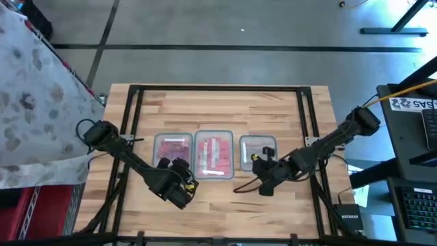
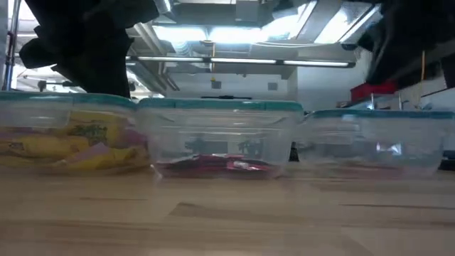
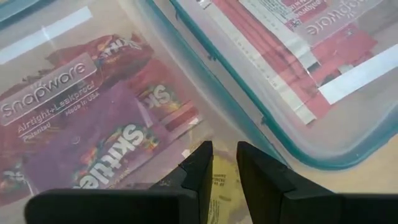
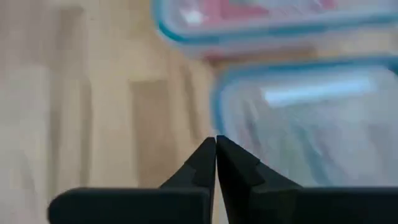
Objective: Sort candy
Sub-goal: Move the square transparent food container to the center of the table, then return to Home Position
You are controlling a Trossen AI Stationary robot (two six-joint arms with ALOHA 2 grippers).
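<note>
- high view: a pale wooden table [image 1: 218, 102] carries three clear, teal-rimmed tubs in a row, with a dark arm reaching in from each side.
- left tub [image 1: 173, 152] holds mixed candy [image 3: 93, 149]: red and purple skittles packets seen from the left wrist, yellow packets [image 2: 50, 146] seen from table height.
- middle tub [image 1: 214, 154] holds red packets [image 1: 214, 156], which show as a flat red layer on its floor in the low view.
- right tub [image 1: 257, 152] looks almost bare; what it holds cannot be told.
- left gripper [image 3: 224, 163] hangs over the near edge of the left tub, beside the middle one; its fingers [image 3: 199, 168] stand a narrow gap apart with a yellow packet [image 3: 222, 186] showing between them, though whether they pinch it cannot be told.
- right gripper [image 4: 216, 149] hovers at the near left corner of the right tub, its two fingertips pressed together with nothing between them.
</note>
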